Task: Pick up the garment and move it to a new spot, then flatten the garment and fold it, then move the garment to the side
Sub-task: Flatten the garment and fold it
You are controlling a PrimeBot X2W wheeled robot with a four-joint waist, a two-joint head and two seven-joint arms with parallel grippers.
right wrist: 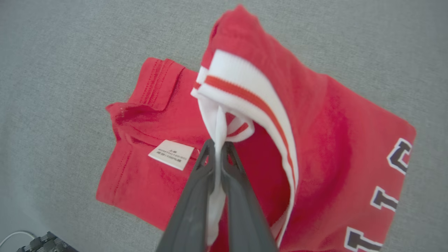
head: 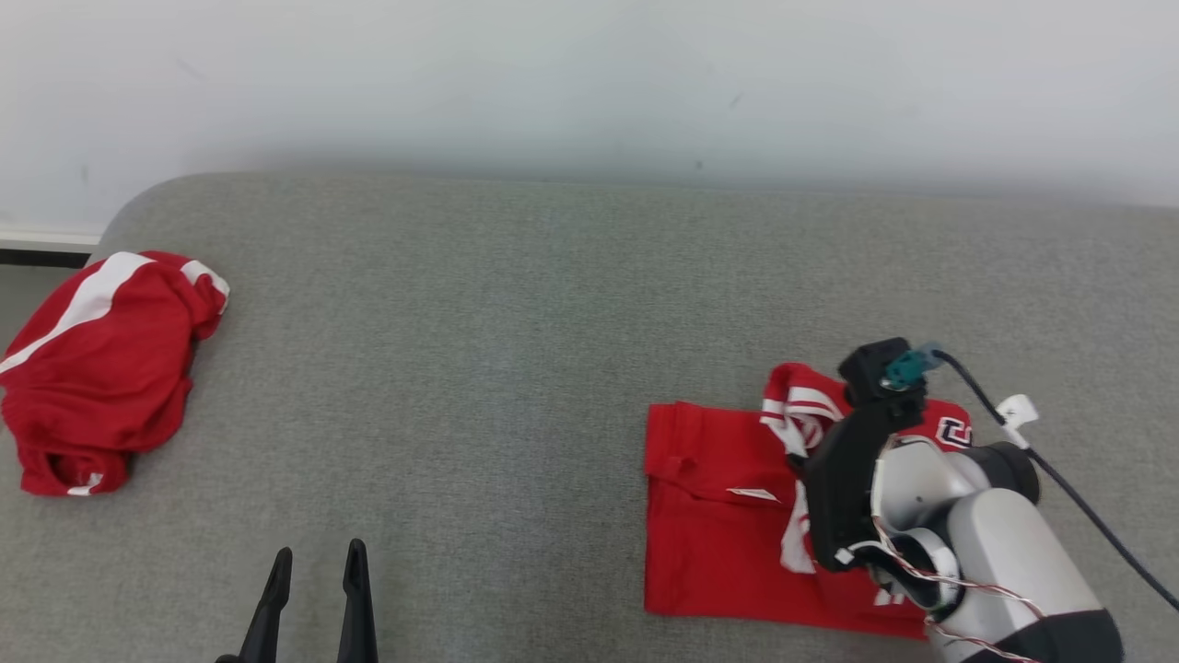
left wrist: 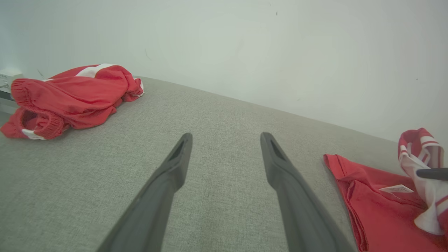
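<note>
Now our right gripper (right wrist: 217, 146) pinches the shirt (head: 709, 539) by its white trim (right wrist: 241, 82); our open left gripper (head: 318, 564) sits well to its left.

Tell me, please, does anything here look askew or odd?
The jersey isn't flat: the right gripper pinches its striped trim up. A second red garment lies crumpled at far left.

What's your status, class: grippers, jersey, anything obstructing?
Right gripper shut on red jersey at striped cuff. Left gripper open. Red shorts far left, not obstructing.

Head overhead, wrists seemingly close; shared garment (head: 718, 516)
</note>
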